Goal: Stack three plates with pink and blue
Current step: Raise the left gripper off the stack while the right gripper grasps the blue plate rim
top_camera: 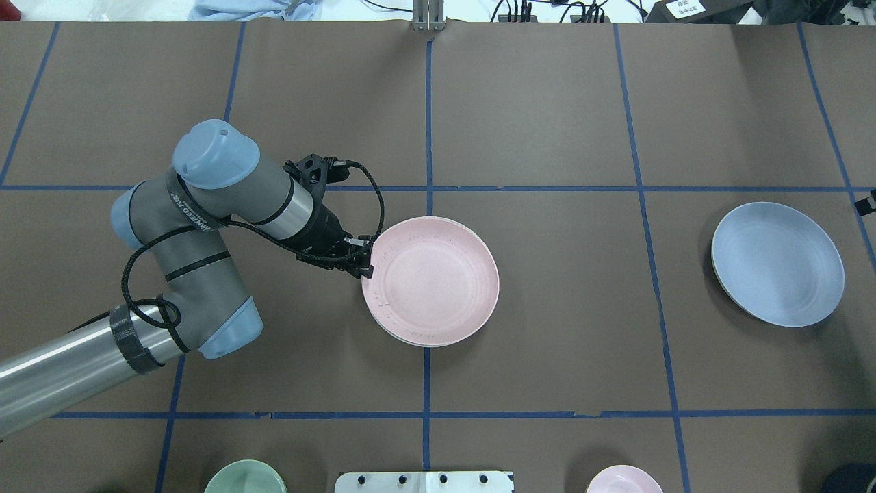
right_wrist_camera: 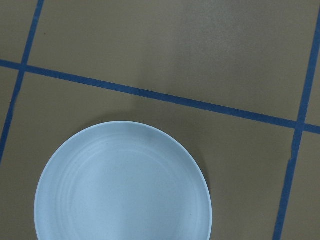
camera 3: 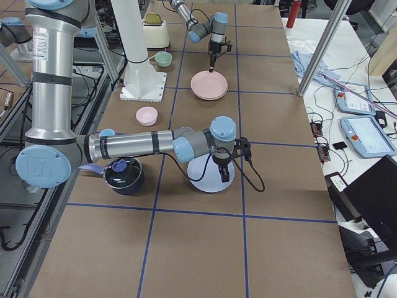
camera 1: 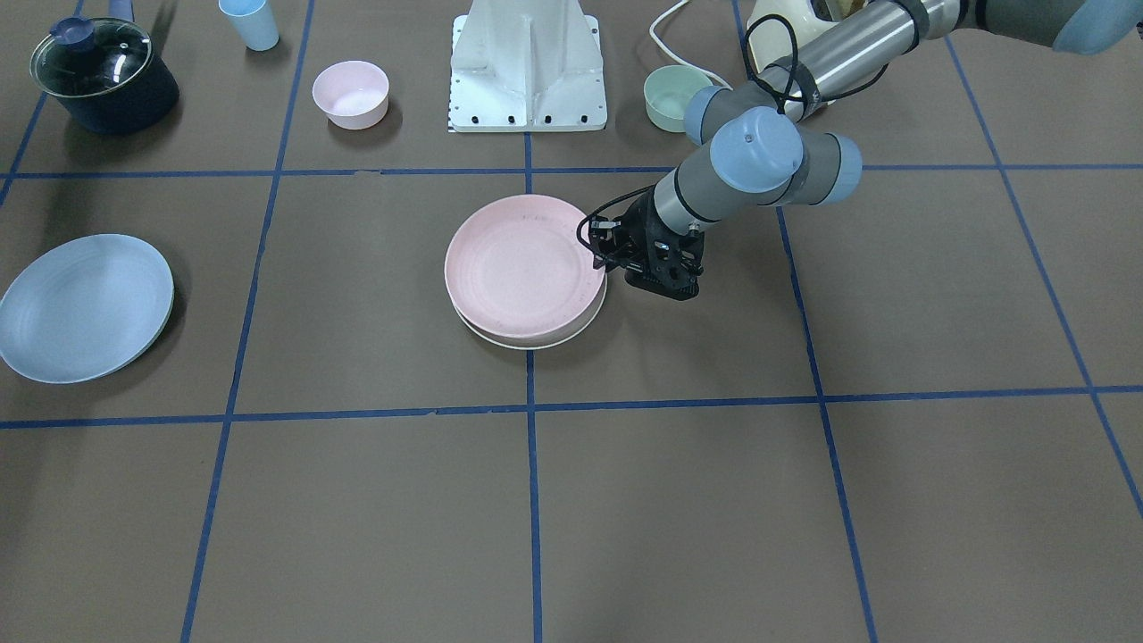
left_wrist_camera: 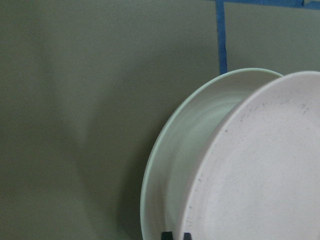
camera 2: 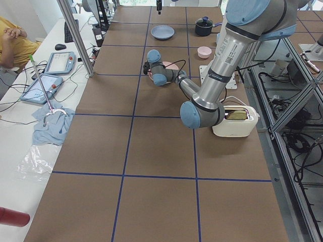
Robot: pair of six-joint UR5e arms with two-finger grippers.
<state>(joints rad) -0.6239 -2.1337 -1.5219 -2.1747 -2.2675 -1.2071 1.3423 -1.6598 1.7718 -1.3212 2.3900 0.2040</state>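
The pale pink plate (camera 1: 522, 263) is held just above the cream-white plate (camera 1: 536, 340) at the table's middle, shifted a little so the cream rim shows. My left gripper (camera 1: 600, 259) is at the pink plate's rim on the robot's left side. In the left wrist view its fingertips (left_wrist_camera: 167, 235) stand close together on that rim, and the pink plate (left_wrist_camera: 270, 165) is tilted over the cream plate (left_wrist_camera: 185, 145). The light blue plate (top_camera: 777, 263) lies alone far to the robot's right. My right gripper (camera 3: 224, 177) hovers over it, open.
A dark pot with a glass lid (camera 1: 103, 76), a blue cup (camera 1: 250, 22), a small pink bowl (camera 1: 351, 92) and a small green bowl (camera 1: 671, 98) stand along the robot's side. The white robot base (camera 1: 529, 71) and a toaster (camera 2: 234, 121) are there too.
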